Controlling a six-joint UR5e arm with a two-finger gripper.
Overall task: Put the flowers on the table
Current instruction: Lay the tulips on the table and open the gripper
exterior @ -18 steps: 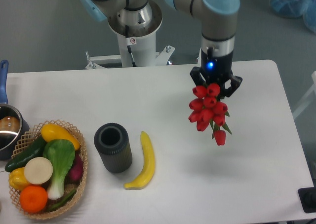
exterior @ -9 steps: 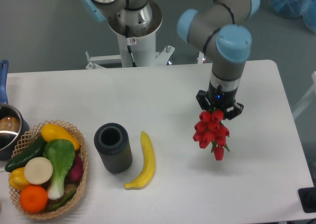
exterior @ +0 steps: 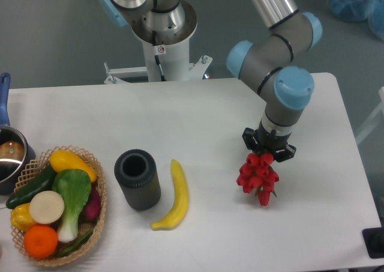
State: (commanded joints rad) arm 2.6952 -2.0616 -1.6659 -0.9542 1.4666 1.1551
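The flowers (exterior: 258, 177), a bunch of red tulip buds with bits of green leaf, hang head-down from my gripper (exterior: 268, 149) over the right part of the white table (exterior: 204, 116). The gripper is shut on the stems, which are hidden behind the buds and fingers. The lowest bud is at or just above the tabletop; I cannot tell whether it touches.
A banana (exterior: 174, 195) and a dark grey cylindrical cup (exterior: 137, 179) lie left of the flowers. A wicker basket of vegetables and fruit (exterior: 56, 203) sits at the front left, a pot (exterior: 10, 158) beside it. A black object (exterior: 375, 242) is at the front right corner.
The arm has moved toward the front and down, carrying the flowers lower toward the tabletop. The gripper still holds them.
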